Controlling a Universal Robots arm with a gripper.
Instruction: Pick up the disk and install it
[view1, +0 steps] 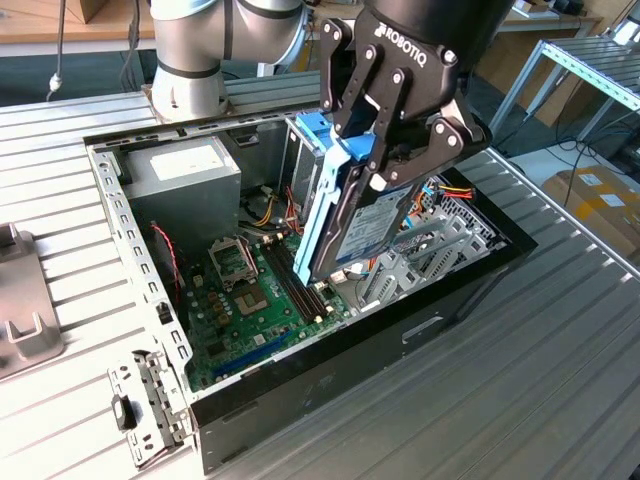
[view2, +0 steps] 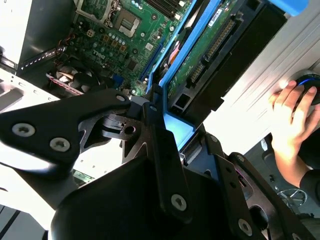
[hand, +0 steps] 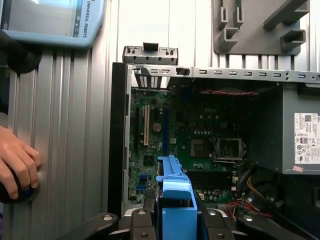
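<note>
The disk (view1: 362, 228) hangs on edge over the open computer case (view1: 128, 228), its light blue carrier rail (view1: 326, 200) facing the exterior view's left. My gripper (view1: 388, 172) is shut on it from above, black fingers (view1: 350, 205) clamping both flat sides. The disk's lower end sits above the motherboard (view1: 250, 300), beside the metal drive cage (view1: 296, 150). In the second wrist view the disk's green circuit board (view2: 200, 60) and blue rail (view2: 176, 131) run out from the gripper (view2: 182, 139). The first wrist view has the blue carrier (hand: 175, 195) between the gripper (hand: 176, 223) fingers.
A grey power-supply box (view1: 182, 170) fills the case's far corner, and a blue bracket (view1: 312, 124) tops the drive cage. Coloured cables (view1: 452, 190) lie behind the disk. A grey fixture (view1: 20, 320) sits on the slatted table. A person's hand (hand: 17, 165) rests beside the case.
</note>
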